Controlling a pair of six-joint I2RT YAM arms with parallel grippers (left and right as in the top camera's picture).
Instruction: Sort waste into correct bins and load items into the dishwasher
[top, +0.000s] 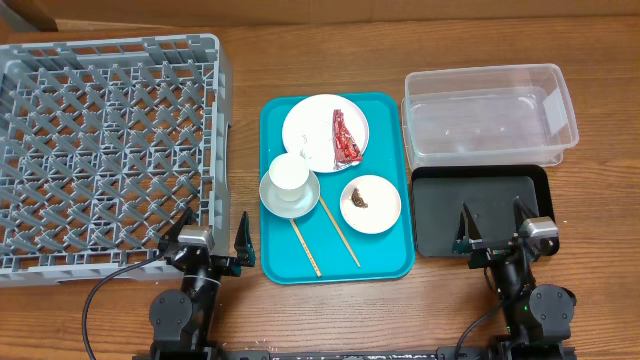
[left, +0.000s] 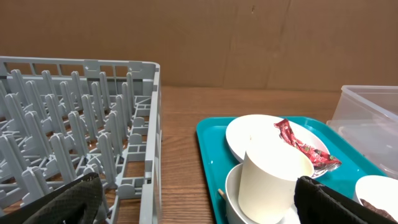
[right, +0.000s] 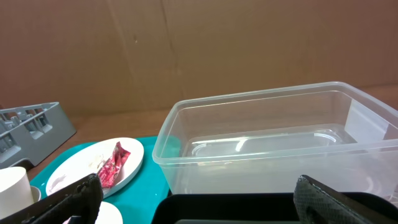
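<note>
1. Step in hand, as I judge it: the very start. Nothing is sorted or loaded yet. The grey plastic lattice dish rack (top: 100, 150) holds nothing, and the clear plastic rectangular tub (top: 490, 155) and shallow black rectangular tray (top: 500, 195) look bare.
2. Left end effector (top: 211, 235): released, jaws spread, nothing between them. It hangs well above the near worktop edge, between the rack's corner and the teal serving tray (top: 390, 262).
3. Right end effector (top: 495, 232): also released and empty, over the near edge of the black tray. The clear tub is at 12 o'clock beyond it.
4. The crumpled red-and-white plastic wrapper (top: 345, 136) lies on the large white plate (top: 312, 125) at the far end of the teal tray. That is about 2 o'clock from the left end effector and 10 o'clock from the right, well apart from both.
5. The small white cup (top: 290, 173) stands upright in the grey-white bowl (top: 272, 190), near the left end effector at 2 o'clock.
6. The small brown food scrap (top: 360, 197) sits in the small white dish (top: 385, 205). Two wooden chopsticks (top: 338, 232) lie loose on the tray at 6 o'clock from the bowl.
7. Rice grains: too small to tell.
8. Likely next move: reach to the wrapper, pinch its raised crumple without dragging the plate, then carry it to a bin. The right side is closer to the bins.
</note>
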